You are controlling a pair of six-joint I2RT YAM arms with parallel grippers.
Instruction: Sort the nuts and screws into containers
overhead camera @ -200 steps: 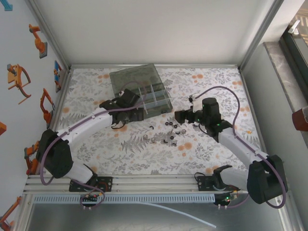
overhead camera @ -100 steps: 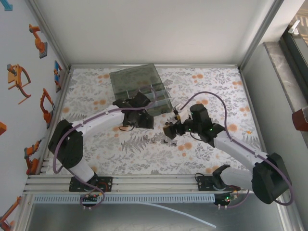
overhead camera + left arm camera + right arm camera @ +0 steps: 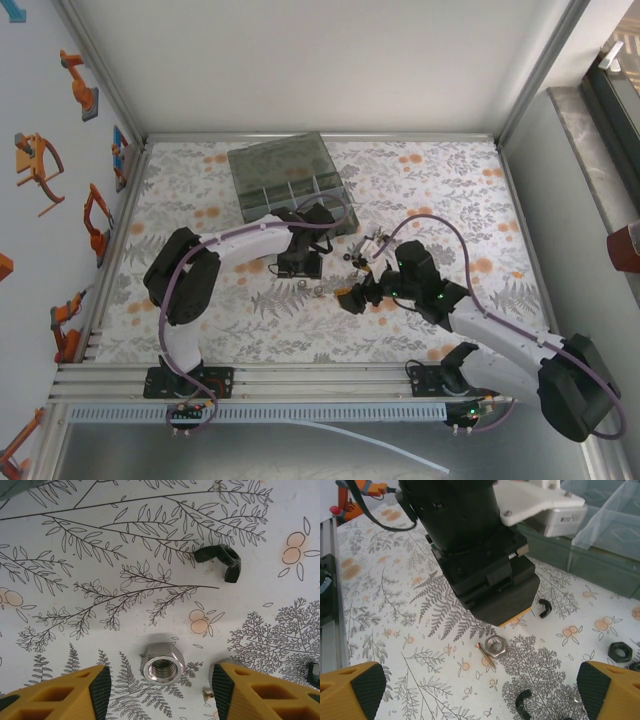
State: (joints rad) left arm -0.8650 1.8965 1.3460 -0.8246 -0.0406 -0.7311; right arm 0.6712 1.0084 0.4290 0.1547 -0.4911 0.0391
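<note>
Fingers (image 3: 75,695) of left gripper (image 3: 161,680) parted astride silver hex nut (image 3: 162,663), not touching; right gripper (image 3: 480,687) spread wide.

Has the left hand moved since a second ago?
Yes. The left hand went right and toward the table's near edge, away from the box's front wall, to above a silver nut.

Overhead view above table (image 3: 240,330), wrist views close, sharing silver nut (image 3: 161,664)

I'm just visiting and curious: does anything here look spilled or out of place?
Yes: small hardware lies scattered on the flowered tabletop beside the organiser box, not in it: a silver hex nut, a black wing nut, a tiny screw.
</note>
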